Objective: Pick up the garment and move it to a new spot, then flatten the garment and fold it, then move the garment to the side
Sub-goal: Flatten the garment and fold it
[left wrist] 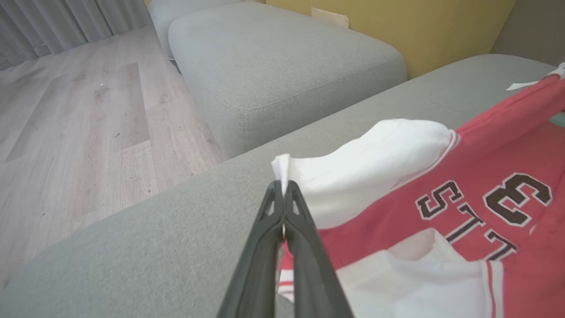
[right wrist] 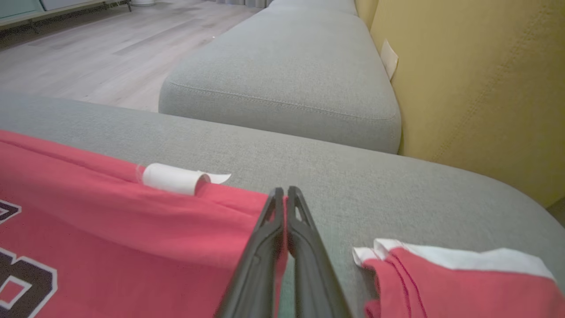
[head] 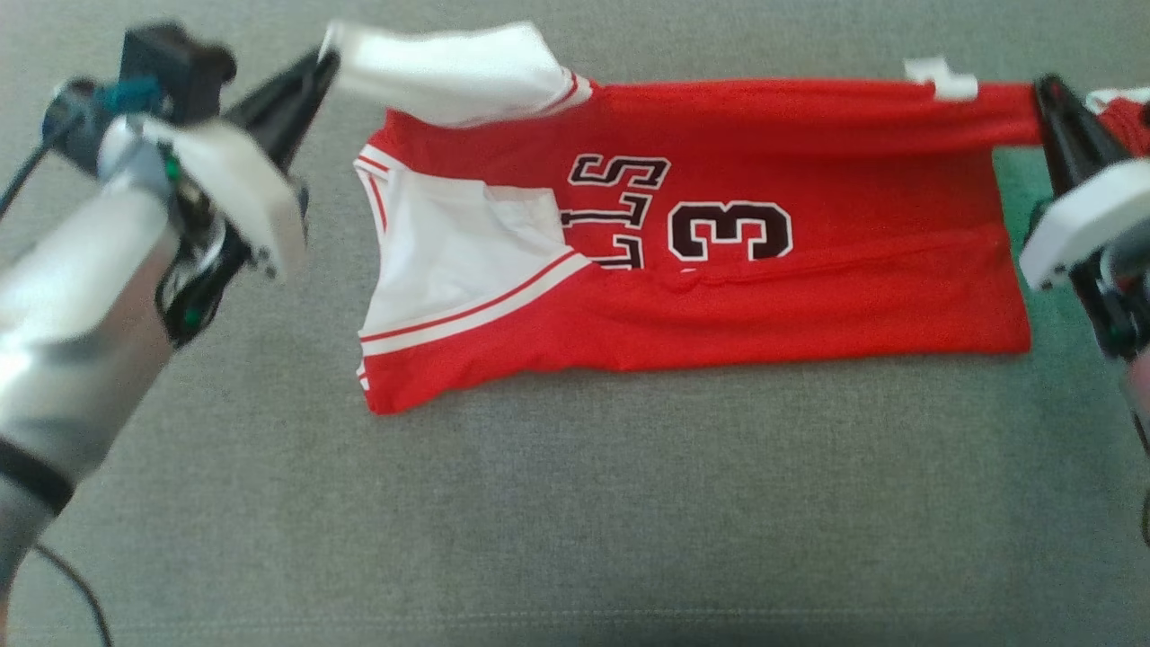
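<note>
The garment (head: pixel 719 270) is a red and white basketball jersey with black lettering and a "3", spread sideways on a grey sofa seat (head: pixel 575 503). My left gripper (head: pixel 325 63) is shut on the garment's white shoulder part (left wrist: pixel 366 168) at the far left, holding it lifted; in the left wrist view my left gripper (left wrist: pixel 282 187) pinches that white cloth. My right gripper (head: pixel 1044 90) is shut on the garment's red far edge at the right, and in the right wrist view my right gripper (right wrist: pixel 284 194) pinches that red cloth (right wrist: pixel 176 221).
A white label (head: pixel 942 79) sticks up on the garment's far edge. A second red and white cloth (right wrist: pixel 459 278) lies at the right. Another grey seat cushion (right wrist: pixel 287 70), a yellow backrest (right wrist: pixel 476 88) and wooden floor (left wrist: pixel 66 123) lie beyond.
</note>
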